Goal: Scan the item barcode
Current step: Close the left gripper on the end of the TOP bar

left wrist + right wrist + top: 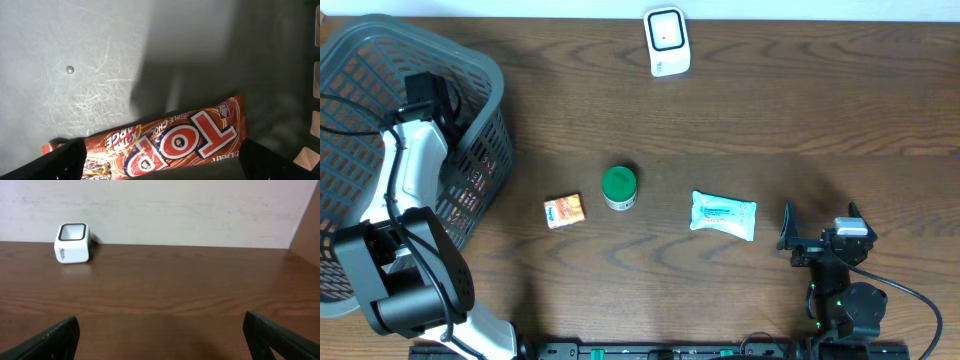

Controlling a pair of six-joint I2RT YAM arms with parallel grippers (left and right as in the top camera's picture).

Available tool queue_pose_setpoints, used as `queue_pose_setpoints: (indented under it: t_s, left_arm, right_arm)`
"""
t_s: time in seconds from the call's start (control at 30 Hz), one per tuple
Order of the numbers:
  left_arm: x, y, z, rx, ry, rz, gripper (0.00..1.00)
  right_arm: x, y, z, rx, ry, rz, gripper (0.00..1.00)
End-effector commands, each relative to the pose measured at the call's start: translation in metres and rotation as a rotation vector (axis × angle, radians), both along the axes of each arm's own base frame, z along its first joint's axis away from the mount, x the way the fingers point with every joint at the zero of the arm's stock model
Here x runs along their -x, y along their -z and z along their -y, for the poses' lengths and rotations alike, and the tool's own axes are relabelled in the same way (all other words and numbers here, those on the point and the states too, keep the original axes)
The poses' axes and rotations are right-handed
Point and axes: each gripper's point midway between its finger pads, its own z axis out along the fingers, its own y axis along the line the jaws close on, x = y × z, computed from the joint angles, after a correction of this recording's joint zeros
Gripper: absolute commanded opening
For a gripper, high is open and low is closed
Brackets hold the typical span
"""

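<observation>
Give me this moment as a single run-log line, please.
left gripper: open, inside basket, over chocolate bar | right gripper: open, empty | scanner: far table edge | scan: not yet started

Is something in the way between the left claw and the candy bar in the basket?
Nothing visible. The open left gripper hangs right above the candy bar on the basket floor, with nothing between them. Toward the scanner, only the basket wall rises.
</observation>
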Motion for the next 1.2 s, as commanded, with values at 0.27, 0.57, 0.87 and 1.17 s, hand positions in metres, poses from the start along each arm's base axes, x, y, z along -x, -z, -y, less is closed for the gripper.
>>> queue_pose_setpoints:
  t_s: [0.27, 0.57, 0.87, 1.17]
  left_arm:
    - [0.009, 0.032, -0.003, -0.006, -0.011, -0.081, 0.66]
    - [0.014, 0.025, -0.049, -0.014, -0.132, -0.038, 0.08]
    - [0.019, 0.009, -0.084, 0.073, -0.234, 0.042, 0.07]
    - [0.009, 0.002, -0.101, 0.062, -0.261, 0.116, 0.48]
  right_arm:
    - [0.000, 0.002, 0.004, -0.016, 0.019, -0.002, 0.99]
    - [0.000, 0.002, 0.004, -0.016, 0.020, -0.003, 0.99]
    - [0.000, 0.002, 0.004, -0.016, 0.020, -0.002, 0.99]
    - [0.000, 0.002, 0.004, -0.016, 0.019, -0.002, 0.99]
